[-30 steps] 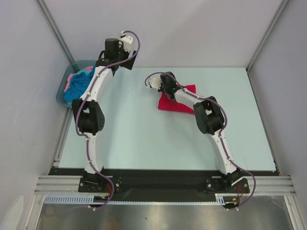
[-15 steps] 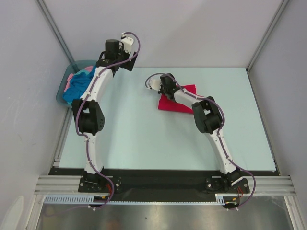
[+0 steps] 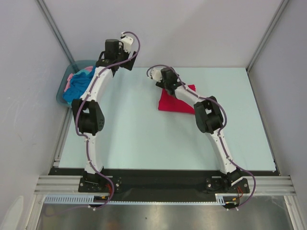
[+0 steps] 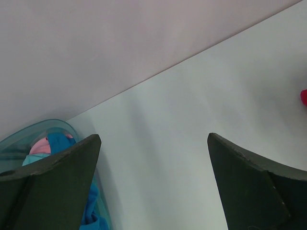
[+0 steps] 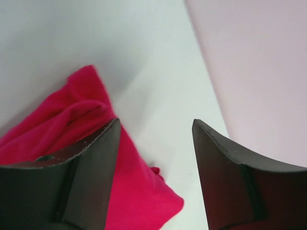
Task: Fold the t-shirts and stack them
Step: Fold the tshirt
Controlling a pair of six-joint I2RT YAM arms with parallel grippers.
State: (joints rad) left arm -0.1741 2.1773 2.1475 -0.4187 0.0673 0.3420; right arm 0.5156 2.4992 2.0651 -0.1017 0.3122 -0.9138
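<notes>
Between the right fingers [image 5: 230, 182], which stand well apart and grip nothing, the pale surface [image 5: 144, 57] shows. The crimson t-shirt [image 5: 53, 120] lies beneath and beside one finger, its rumpled edge reaching into the lower part of the gap. Seen from above, these fingers hang over the far left corner of that shirt, which lies as a flat, roughly folded piece on the far middle of the surface. The right arm [image 3: 209, 117] stretches across its near right part and hides some of it. The left fingers [image 4: 53, 187] are spread very wide and hold nothing, with only bare surface below them and the back wall [image 4: 120, 43] beyond. They are raised near the far left corner, well apart from the crimson shirt, of which a sliver shows at the right edge of the left wrist view. Just to their left, at that corner, stands a grey-teal tub [image 3: 61, 96]. In it the turquoise t-shirt [image 3: 79, 86] lies bunched and fills most of the space, and the pink t-shirt [image 3: 72, 78] is crumpled along its far side. The left arm [image 3: 96, 84] crosses the tub's right edge in the top view and covers part of the cloth.
</notes>
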